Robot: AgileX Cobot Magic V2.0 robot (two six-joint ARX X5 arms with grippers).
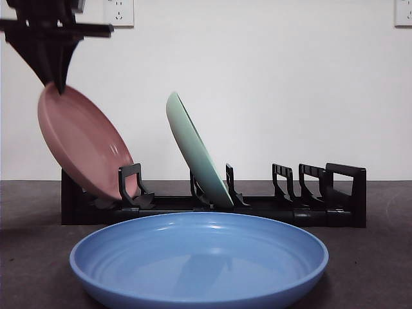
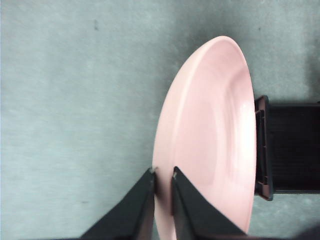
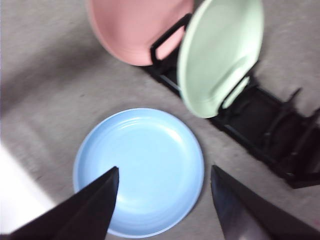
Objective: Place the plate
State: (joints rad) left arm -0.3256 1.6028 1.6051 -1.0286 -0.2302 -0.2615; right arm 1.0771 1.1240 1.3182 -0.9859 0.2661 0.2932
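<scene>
My left gripper [image 1: 59, 87] is shut on the top rim of a pink plate [image 1: 84, 145], which stands tilted in the left end slot of the black dish rack [image 1: 335, 193]. The left wrist view shows its jaws [image 2: 163, 173] pinching the pink plate's [image 2: 210, 130] edge beside the rack [image 2: 292, 147]. A pale green plate [image 1: 196, 151] leans in a middle slot. A blue plate [image 1: 199, 257] lies flat on the table in front of the rack. My right gripper [image 3: 162, 172] is open high above the blue plate [image 3: 142, 167], holding nothing.
The rack's right-hand slots [image 1: 299, 183] stand bare. The dark table [image 1: 32, 257] runs to a white wall with two sockets [image 1: 119, 11]. In the right wrist view the pink plate [image 3: 135, 25], green plate [image 3: 220, 55] and rack [image 3: 270, 130] lie beyond the blue plate.
</scene>
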